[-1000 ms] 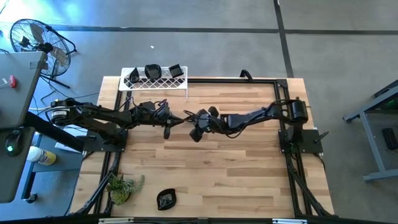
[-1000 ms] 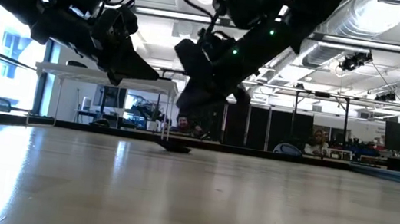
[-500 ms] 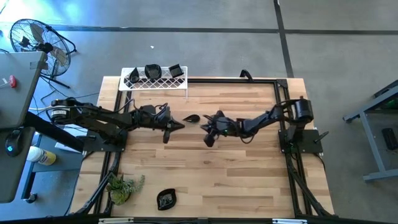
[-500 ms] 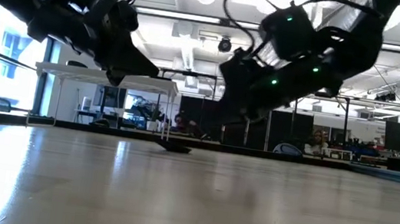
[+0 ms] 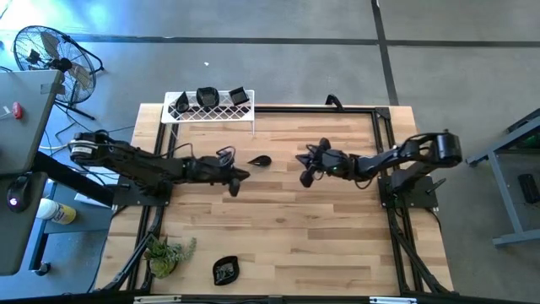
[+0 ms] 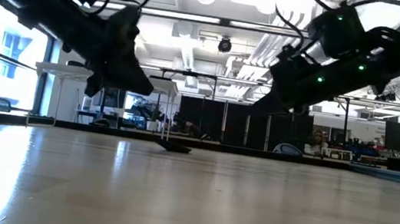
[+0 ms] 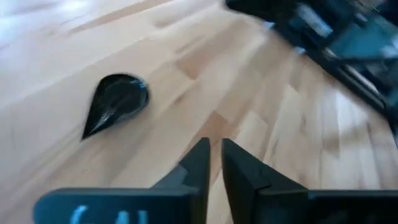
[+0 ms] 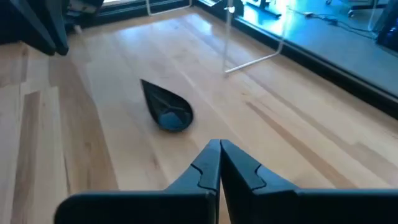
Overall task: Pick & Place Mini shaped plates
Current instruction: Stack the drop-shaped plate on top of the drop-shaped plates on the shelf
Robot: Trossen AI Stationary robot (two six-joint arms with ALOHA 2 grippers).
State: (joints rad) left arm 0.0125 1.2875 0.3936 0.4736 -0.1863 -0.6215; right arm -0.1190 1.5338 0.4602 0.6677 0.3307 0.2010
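Overhead, a pale wooden table fills the middle of the scene, with two dark robot arms reaching in from its left and right edges. Largest after them is a white wire rack at the table's 11 o'clock corner; three black dishes sit on it, though their shapes are too small to make out. A green plant lies near 7 o'clock, partly hidden by the table's black frame.

Five small glossy black plates can be counted in all. Besides the three on the rack, one dark plate rests at the 6 o'clock edge, its outline unclear. The fifth, a teardrop plate, lies flat on bare wood just above the table's centre, between the two grippers and touching neither (in the level view it is only a thin dark sliver far back).

The left gripper hangs at the teardrop's 8 o'clock; its wrist camera shows the fingers nearly together, with a thin gap and nothing between them. The right gripper hangs at the teardrop's 3 o'clock, farther off, its fingers pressed together and empty. In the left wrist picture the right arm is just a blurred dark shape.
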